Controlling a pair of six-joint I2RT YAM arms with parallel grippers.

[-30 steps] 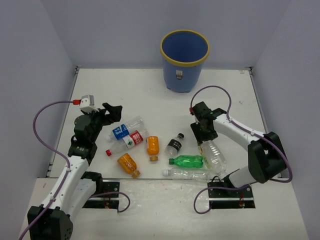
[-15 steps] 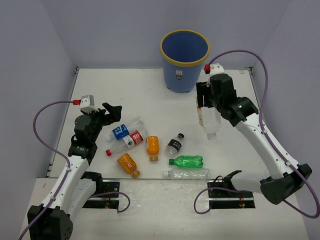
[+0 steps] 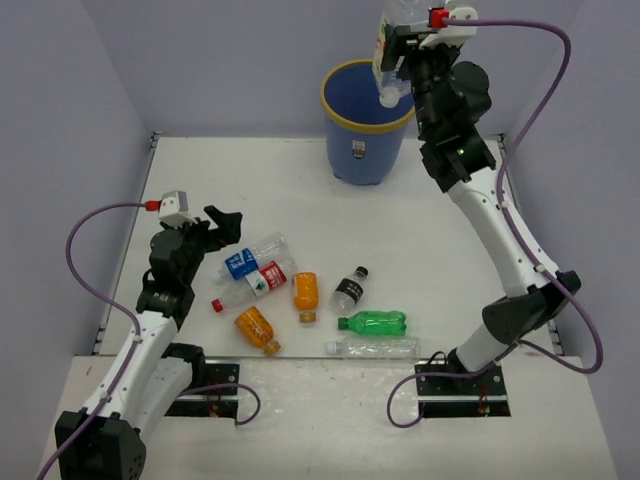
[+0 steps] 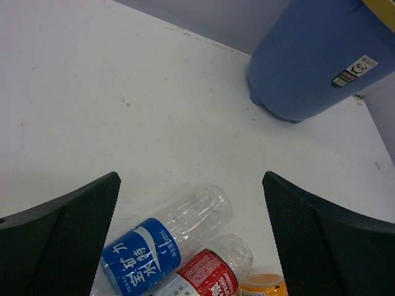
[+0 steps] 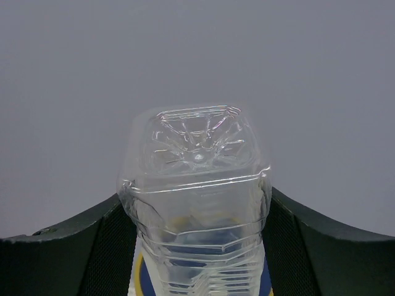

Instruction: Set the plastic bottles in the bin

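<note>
Seven bottles lay on table, near centre. Eighth, clear bottle (image 3: 389, 35), was pinched in right gripper (image 3: 403, 50), raised high above bin (image 3: 345, 140) at far side. Long axis was near vertical, cap end down, mouth apparently over right part of bin opening. Release judged to need jaw opening only, with slim margin at right rim. Left gripper (image 3: 226, 224) was spread, empty, well above table. Blue-label bottle (image 3: 245, 262) lay on its side just near-right of it.

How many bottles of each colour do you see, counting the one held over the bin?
Orange bottles: 2
Green bottle: 1
Blue-labelled clear bottle: 1
Red-labelled clear bottle: 1
Black-labelled bottle: 1
Plain clear bottles: 2
Total: 8
</note>
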